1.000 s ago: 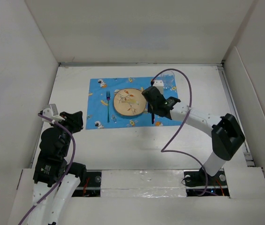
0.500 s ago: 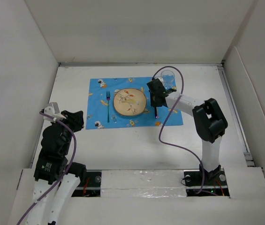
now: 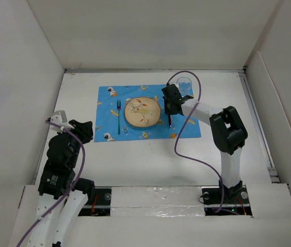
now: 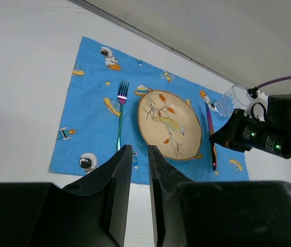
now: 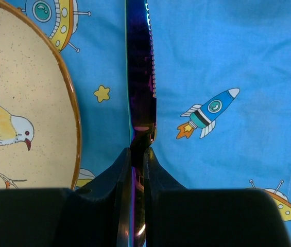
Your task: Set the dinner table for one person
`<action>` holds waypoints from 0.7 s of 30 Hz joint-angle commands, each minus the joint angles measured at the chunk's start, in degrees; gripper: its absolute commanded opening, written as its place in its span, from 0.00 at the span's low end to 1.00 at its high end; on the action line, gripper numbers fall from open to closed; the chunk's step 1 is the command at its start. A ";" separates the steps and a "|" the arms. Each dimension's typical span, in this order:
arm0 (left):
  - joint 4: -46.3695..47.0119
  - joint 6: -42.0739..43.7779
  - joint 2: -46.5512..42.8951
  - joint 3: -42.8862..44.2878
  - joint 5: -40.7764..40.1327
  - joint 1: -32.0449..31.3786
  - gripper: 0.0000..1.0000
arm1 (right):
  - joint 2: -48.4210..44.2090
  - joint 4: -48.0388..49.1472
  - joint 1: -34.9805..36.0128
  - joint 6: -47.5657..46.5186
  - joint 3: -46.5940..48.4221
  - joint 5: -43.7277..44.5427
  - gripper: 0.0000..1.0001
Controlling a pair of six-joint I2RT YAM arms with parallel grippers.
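On the white dinner table (image 3: 150,154) lies a blue cartoon placemat (image 3: 106,110) with a tan bird plate (image 3: 142,112) at its middle and a fork (image 3: 118,116) to the plate's left. My right gripper (image 3: 169,109) is shut on the handle of an iridescent knife (image 5: 140,67). The blade lies flat on the placemat (image 5: 227,51), just right of the plate (image 5: 21,103). My left gripper (image 4: 139,149) hovers near the table's left side, short of the mat's near edge. Its jaws stand slightly apart with nothing between them.
A clear drinking glass (image 3: 185,85) stands at the placemat's far right corner, just beyond my right gripper, and shows too in the left wrist view (image 4: 231,99). White walls border the table on three sides. A purple cable loops over the right arm.
My right arm folded its elbow up and carried the knife a little farther from me, alongside the plate's right rim. The left arm barely moved.
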 commanded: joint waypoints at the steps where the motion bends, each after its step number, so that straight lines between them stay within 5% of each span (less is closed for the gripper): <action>1: 2.10 0.79 0.41 -0.19 0.52 -0.26 0.17 | -0.01 2.99 -0.38 0.45 1.27 -0.16 0.00; 17: 2.27 0.88 0.76 -0.19 0.78 -0.26 0.18 | -1.07 3.16 -0.38 2.65 -2.78 -0.34 0.01; 21: 2.18 0.88 0.76 -0.10 0.52 -0.26 0.18 | -0.98 3.60 0.15 3.08 -3.13 -0.69 0.13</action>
